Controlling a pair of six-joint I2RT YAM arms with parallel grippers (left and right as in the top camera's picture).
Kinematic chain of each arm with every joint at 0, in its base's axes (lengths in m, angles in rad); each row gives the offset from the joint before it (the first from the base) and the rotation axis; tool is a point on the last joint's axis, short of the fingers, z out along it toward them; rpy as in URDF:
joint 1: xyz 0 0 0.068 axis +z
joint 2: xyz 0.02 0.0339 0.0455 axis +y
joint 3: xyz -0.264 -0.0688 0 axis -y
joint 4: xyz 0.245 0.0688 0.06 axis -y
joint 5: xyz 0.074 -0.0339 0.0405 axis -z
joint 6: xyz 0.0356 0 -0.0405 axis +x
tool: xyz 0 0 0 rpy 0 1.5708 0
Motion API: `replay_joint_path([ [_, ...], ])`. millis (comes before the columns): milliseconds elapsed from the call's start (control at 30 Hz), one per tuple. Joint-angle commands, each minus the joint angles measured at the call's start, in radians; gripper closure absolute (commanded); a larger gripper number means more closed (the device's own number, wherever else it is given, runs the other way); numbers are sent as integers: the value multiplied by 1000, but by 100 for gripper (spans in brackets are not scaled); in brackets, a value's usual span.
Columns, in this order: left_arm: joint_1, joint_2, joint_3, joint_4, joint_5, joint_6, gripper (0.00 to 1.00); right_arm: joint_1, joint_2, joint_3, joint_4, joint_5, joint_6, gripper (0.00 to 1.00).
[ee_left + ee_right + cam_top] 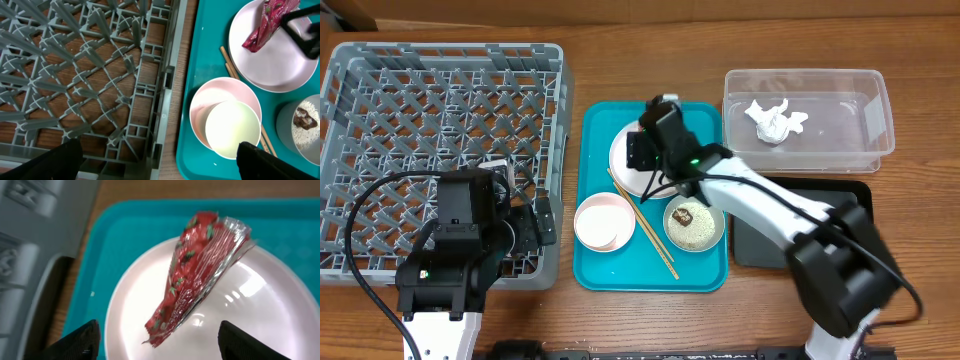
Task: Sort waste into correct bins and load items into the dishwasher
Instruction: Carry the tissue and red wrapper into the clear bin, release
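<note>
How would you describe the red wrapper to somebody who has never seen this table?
Find the teal tray in the middle of the table; at its far end sits a round white plate. The crinkled red wrapper lies on that plate, the only shiny, red thing on the tray.

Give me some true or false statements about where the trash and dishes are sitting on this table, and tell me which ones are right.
1. The napkin lies in the clear tub. True.
2. The red wrapper is in the clear tub too. False: it lies on the white plate.
3. The white cup sits inside the pink bowl. True.
4. The grey-green bowl has nothing in it. False: it holds rice and a brown lump.
5. The right pincer is open over the white plate. True.
</note>
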State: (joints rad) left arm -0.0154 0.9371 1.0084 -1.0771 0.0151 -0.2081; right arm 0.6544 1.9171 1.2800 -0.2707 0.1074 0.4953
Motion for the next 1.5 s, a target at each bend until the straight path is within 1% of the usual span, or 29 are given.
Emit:
replay_joint_path([
  [0, -5, -3, 27, 3, 4, -6, 0, 7, 57, 17, 32, 30, 62, 26],
  [67, -5, -3, 27, 3, 4, -6, 0, 7, 94, 17, 53, 18, 87, 32],
  [133, -5, -3, 27, 3, 4, -6, 0, 7, 118, 17, 61, -5, 86, 43],
  [200, -5, -3, 27, 3, 4, -6, 0, 7, 122, 17, 51, -3, 85, 63],
  [300, -5, -3, 27, 4, 4, -6, 0, 2, 108, 20, 33, -3, 85, 87],
  [333, -5, -3, 27, 3, 4, -6, 0, -2, 94, 24, 19, -3, 85, 90],
  [367, -5, -3, 27, 3, 4, -6, 0, -8, 76, 29, 2, -3, 85, 96],
  [400, -5, -3, 27, 3, 4, -6, 0, -17, 52, 35, -19, 2, 85, 96],
  [567, -5, -3, 27, 4, 4, -6, 0, -83, -122, 56, -137, 67, 81, 96],
  [700, -5, -3, 27, 4, 4, -6, 0, -175, -285, 56, -261, 103, 81, 96],
  [800, -5, -3, 27, 5, 4, -6, 0, -259, -362, 56, -357, 102, 82, 96],
  [900, -5, -3, 27, 5, 4, -6, 0, -336, -379, 56, -449, 102, 87, 96],
  [967, -5, -3, 27, 5, 4, -6, 0, -394, -369, 49, -509, 102, 148, 96],
  [1067, -5, -3, 27, 6, 4, -6, 0, -451, -350, 26, -523, 101, 226, 95],
  [1100, -5, -3, 27, 7, 4, -6, 0, -468, -343, 16, -505, 99, 248, 84],
  [1200, -5, -3, 27, 6, 4, -6, 0, -489, -341, 16, -442, 63, 234, 66],
  [1233, -5, -3, 27, 7, 4, -6, 0, -493, -344, 23, -426, 52, 207, 57],
  [1267, -5, -3, 27, 8, 4, -6, 0, -494, -349, 36, -418, 47, 172, 42],
  [1300, -5, -3, 27, 8, 4, -6, 0, -495, -358, 52, -420, 34, 129, 35],
  [1333, -5, -3, 27, 8, 4, -6, 0, -495, -366, 62, -420, 17, 90, 31],
  [1400, -5, -3, 27, 8, 4, -6, 0, -495, -398, 93, -444, -75, -42, 30],
  [1433, -5, -3, 27, 8, 4, -6, 0, -495, -424, 111, -482, -157, -135, 29],
  [1467, -5, -3, 27, 8, 4, -6, 0, -495, -447, 121, -518, -214, -198, 28],
])
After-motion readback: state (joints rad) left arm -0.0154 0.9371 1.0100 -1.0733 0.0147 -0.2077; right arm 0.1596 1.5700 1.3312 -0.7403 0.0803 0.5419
